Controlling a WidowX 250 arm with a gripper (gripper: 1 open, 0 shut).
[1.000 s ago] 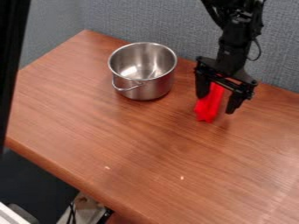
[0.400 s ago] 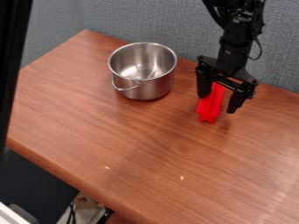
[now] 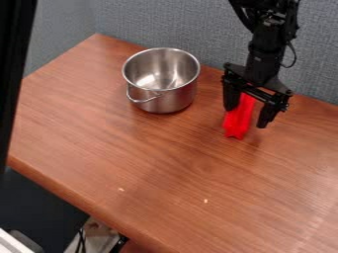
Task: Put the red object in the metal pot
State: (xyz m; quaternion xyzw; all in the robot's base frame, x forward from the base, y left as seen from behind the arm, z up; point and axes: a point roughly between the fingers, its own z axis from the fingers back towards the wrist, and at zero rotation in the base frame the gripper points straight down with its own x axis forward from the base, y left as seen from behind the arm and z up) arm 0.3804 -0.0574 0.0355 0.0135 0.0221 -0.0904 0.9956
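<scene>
We can count one pot (image 3: 161, 79), one red block (image 3: 239, 117), one robot arm (image 3: 270, 40) and one gripper (image 3: 250, 102). They are all at one brown table (image 3: 145, 183). The pot is round and shiny, and it has one thin wire handle (image 3: 142, 96) that we can see on its side. Behind the table we see a gray wall (image 3: 158, 22).

When we look back at the first picture, the block has hardly changed. The gripper looks a tiny bit higher now, and a little more of the red shows under it. The pot sits in the same spot as before.

The black arm comes down from the top, near the wall, and points down at the table. The gripper is low, right over the block. Its two fingers are one on each side of the block. We cannot tell if a finger touches the block. The block is on the table, beside the pot and apart from it, with its top end partly hidden by the gripper.
</scene>
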